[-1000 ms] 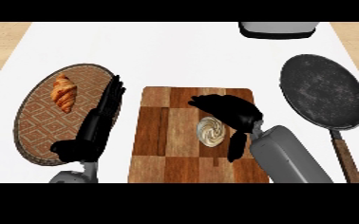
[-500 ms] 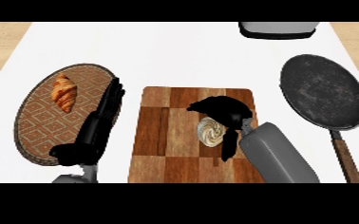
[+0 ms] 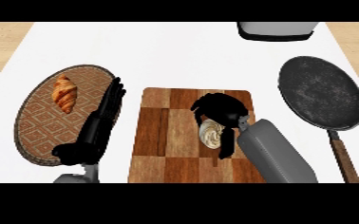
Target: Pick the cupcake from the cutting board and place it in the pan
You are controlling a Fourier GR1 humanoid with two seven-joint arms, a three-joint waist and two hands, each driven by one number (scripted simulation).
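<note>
The cupcake (image 3: 210,134), cream swirled on top, stands on the checkered wooden cutting board (image 3: 160,137) right of its middle. My right hand (image 3: 220,108) hangs over it, fingers curled down on its far side and thumb (image 3: 228,144) on its near right side, partly hiding it. I cannot see whether the fingers touch it. The dark round pan (image 3: 320,92) lies at the right, its wooden handle (image 3: 344,154) pointing toward me. My left hand (image 3: 104,118) rests open with straight fingers over the right edge of the woven mat.
A croissant (image 3: 64,92) lies on the oval woven mat (image 3: 42,123) at the left. A grey appliance (image 3: 275,30) stands at the counter's far edge, behind the pan.
My right hand has shifted left and lowered over the cupcake, fingers curling closer round it. The left hand and the cupcake have stayed put.
</note>
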